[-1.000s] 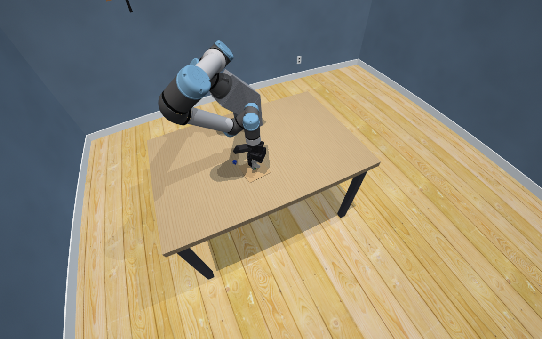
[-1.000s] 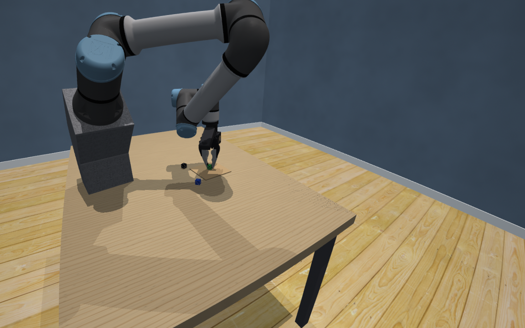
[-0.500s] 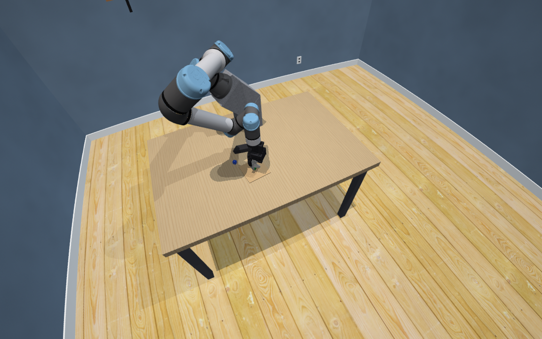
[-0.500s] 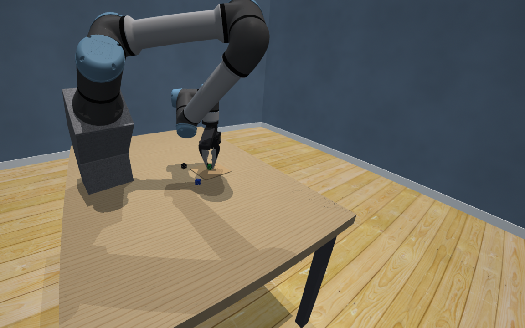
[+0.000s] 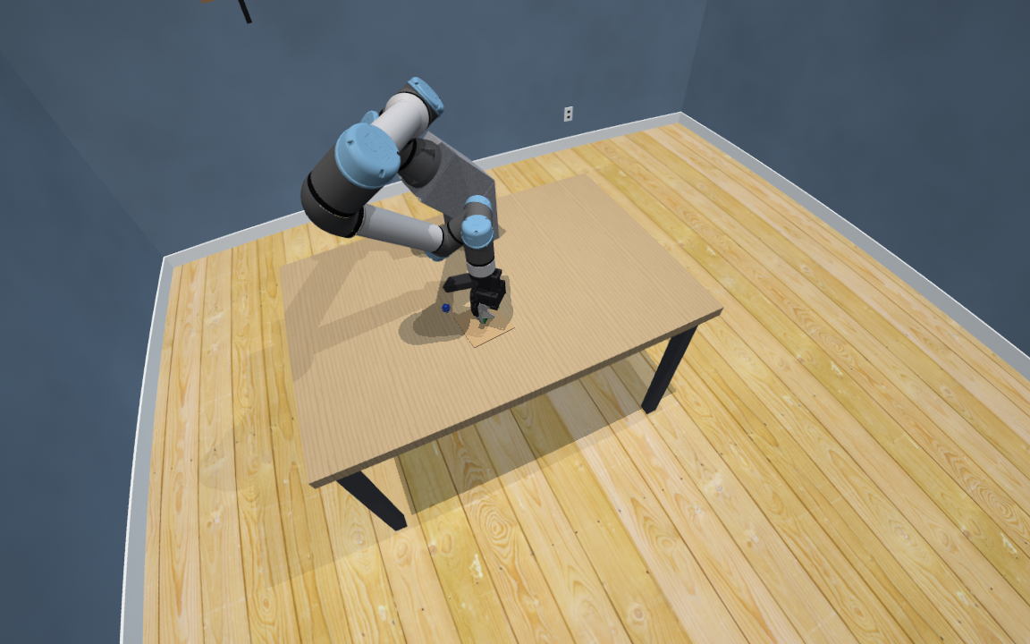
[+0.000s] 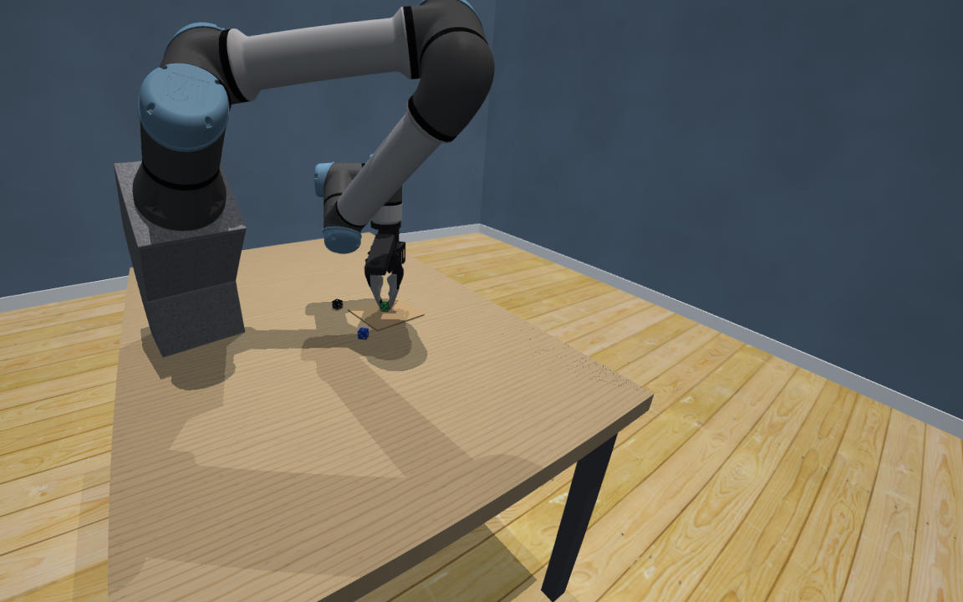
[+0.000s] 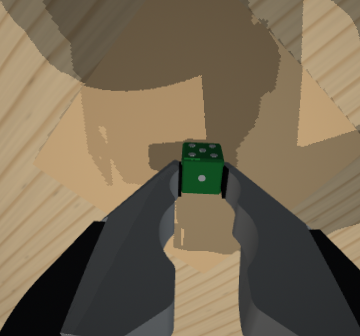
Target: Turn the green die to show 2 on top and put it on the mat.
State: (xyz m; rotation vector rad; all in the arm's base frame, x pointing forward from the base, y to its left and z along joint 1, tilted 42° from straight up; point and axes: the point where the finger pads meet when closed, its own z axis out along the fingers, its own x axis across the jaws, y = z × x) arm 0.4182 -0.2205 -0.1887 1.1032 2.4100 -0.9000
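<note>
My gripper (image 7: 200,164) is shut on the green die (image 7: 202,174) and holds it over the tan mat (image 7: 165,141). In the wrist view the die's face toward the camera has one pip, and the face beyond it has five pips. The die also shows in the exterior view (image 6: 384,305) between the fingertips, just above the mat (image 6: 386,317). In the top view the gripper (image 5: 485,317) stands over the mat (image 5: 492,334). I cannot tell whether the die touches the mat.
A blue die (image 6: 363,334) lies on the table just in front of the mat and also shows in the top view (image 5: 445,307). A black die (image 6: 337,303) lies on the table left of the mat. The arm's grey base block (image 6: 181,284) stands at the back left.
</note>
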